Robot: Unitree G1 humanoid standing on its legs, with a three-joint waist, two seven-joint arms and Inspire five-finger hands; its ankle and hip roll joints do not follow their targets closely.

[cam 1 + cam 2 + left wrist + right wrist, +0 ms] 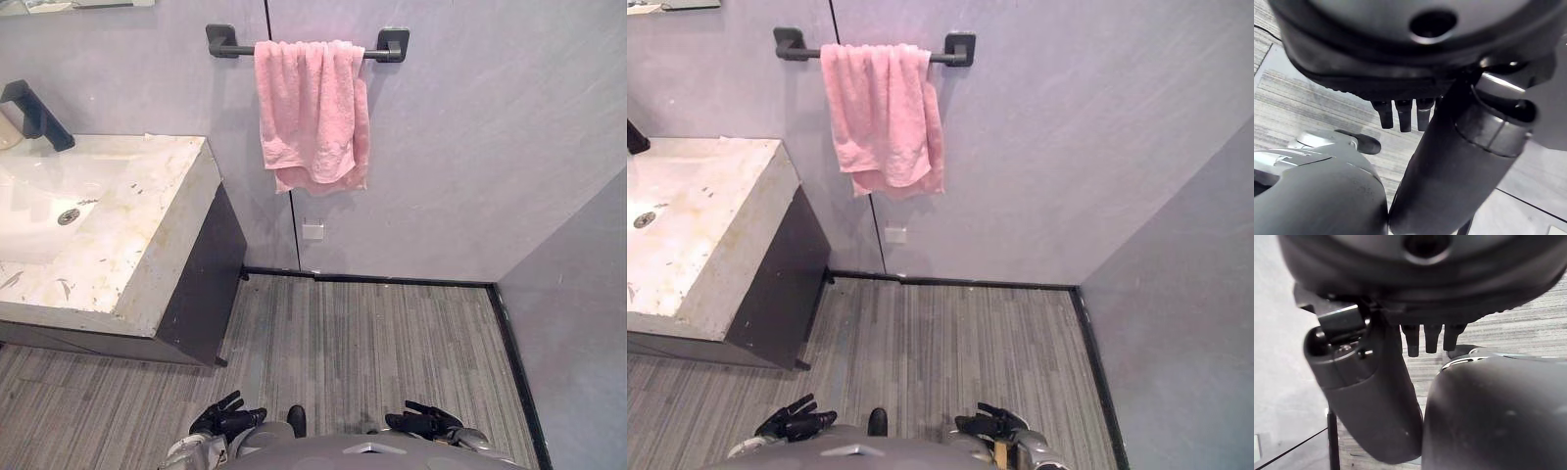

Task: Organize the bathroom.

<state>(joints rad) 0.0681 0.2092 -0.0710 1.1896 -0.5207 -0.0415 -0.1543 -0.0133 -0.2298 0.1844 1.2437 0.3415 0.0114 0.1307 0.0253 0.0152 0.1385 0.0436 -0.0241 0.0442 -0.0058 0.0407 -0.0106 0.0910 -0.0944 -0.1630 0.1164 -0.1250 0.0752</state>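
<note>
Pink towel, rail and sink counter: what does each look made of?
The pink towel looks like soft terry cloth: fuzzy surface, limp folds. The rail looks like matt black metal, though coated plastic is possible. The sink counter looks like pale polished stone or marble-look composite: glossy, with dark veins and specks.

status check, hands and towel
Left hand and right hand low, open, holding nothing. Pink terry towel draped on dark wall bar. Nothing in the way.
</note>
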